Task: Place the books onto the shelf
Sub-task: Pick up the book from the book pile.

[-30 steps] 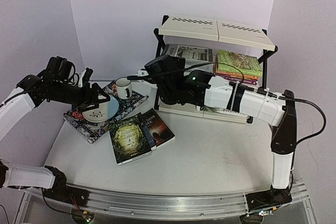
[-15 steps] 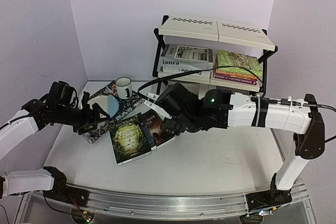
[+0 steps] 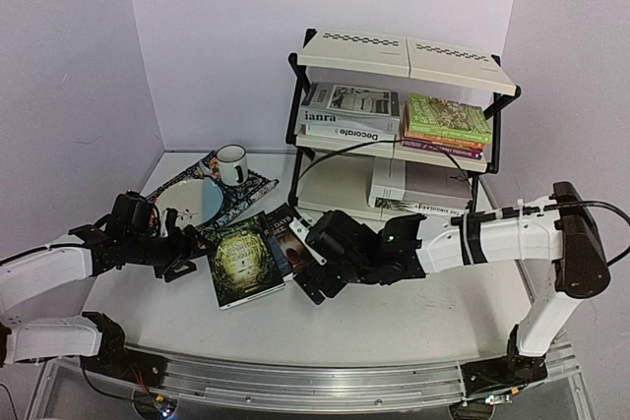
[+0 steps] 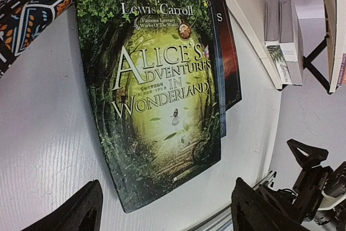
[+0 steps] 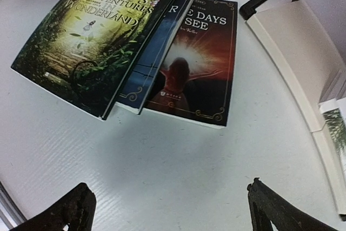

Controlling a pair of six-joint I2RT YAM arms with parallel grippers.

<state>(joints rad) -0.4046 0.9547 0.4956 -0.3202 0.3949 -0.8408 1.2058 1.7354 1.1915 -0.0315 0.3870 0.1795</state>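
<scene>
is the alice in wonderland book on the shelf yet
No, the Alice book lies flat on the table in front of the shelf.

1. The shelf (image 3: 404,51), a black frame with cream checker-strip panels, stands upright at 1 o'clock in the top view.
2. Its middle tier holds a flat grey-white stack (image 3: 345,110) at 9 o'clock and a green-topped stack (image 3: 448,117) at 3 o'clock. White books (image 3: 415,186) lie on the bottom tier.
3. At 8 o'clock from the shelf, the green Alice book (image 4: 157,96) lies cover-up, overlapping a blue book (image 5: 161,44). The blue book in turn overlaps a dark red book (image 5: 197,63) at its 3 o'clock.

You see the Alice book (image 4: 157,96) lying flat; a blue-spined book (image 4: 217,41) pokes out under its right edge.
</scene>
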